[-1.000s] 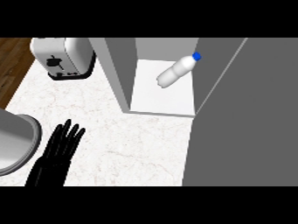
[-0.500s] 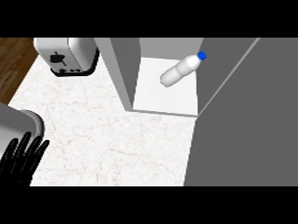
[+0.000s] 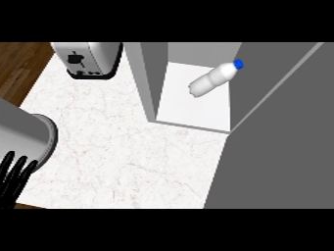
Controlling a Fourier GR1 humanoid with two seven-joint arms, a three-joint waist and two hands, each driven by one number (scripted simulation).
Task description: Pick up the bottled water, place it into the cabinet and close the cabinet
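Note:
The bottled water (image 3: 213, 80), clear white with a blue cap, lies tilted inside the open cabinet (image 3: 198, 105), cap toward the upper right, resting on the cabinet's white floor. The grey cabinet door (image 3: 285, 132) stands open and fills the right side of the head view. My left hand (image 3: 4, 179) shows at the lower left edge with fingers straight and pointing up, far from the bottle and holding nothing. My right hand does not show.
A silver toaster (image 3: 88, 59) stands at the back left of the white marble counter (image 3: 126, 157). A large grey cylindrical pot (image 3: 14, 132) sits at the left, just above my left hand. Wooden floor (image 3: 3, 68) lies beyond the counter's left edge.
My left hand has slid left and down toward the view's corner. The view has shifted slightly, so toaster and cabinet sit further right. The bottle stays in the cabinet.

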